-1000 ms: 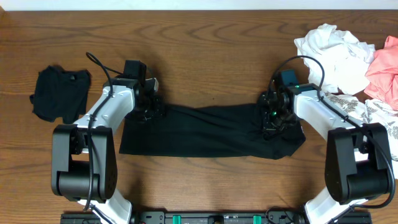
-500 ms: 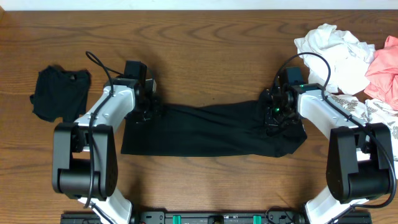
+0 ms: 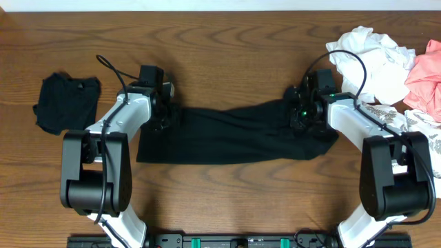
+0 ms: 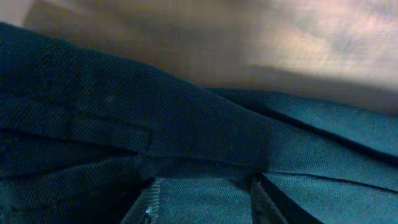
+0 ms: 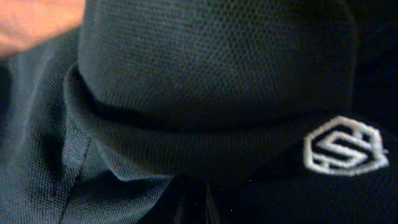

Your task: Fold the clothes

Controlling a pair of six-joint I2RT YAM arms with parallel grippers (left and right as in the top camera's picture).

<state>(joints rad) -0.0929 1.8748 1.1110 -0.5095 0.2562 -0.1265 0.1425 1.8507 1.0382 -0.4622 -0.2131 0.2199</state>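
The black shirt (image 3: 227,134) lies as a long folded band across the middle of the table (image 3: 227,55). My left gripper (image 3: 167,116) is at its upper left corner and my right gripper (image 3: 301,116) at its upper right corner. In the left wrist view the left gripper (image 4: 205,205) has dark mesh fabric (image 4: 199,124) filling the gap between its half-parted fingers. In the right wrist view the right gripper (image 5: 194,208) has its fingers close together, buried in folds of the shirt, next to a white embroidered logo (image 5: 341,144).
A small crumpled black garment (image 3: 65,103) lies at the far left. A pile at the right holds a white garment (image 3: 368,58), a pink one (image 3: 426,76) and a leaf-print one (image 3: 413,127), close behind my right arm.
Both grippers have moved toward the far side of the table, and the black shirt has slid that way with them. Its front edge is farther from the near table edge.
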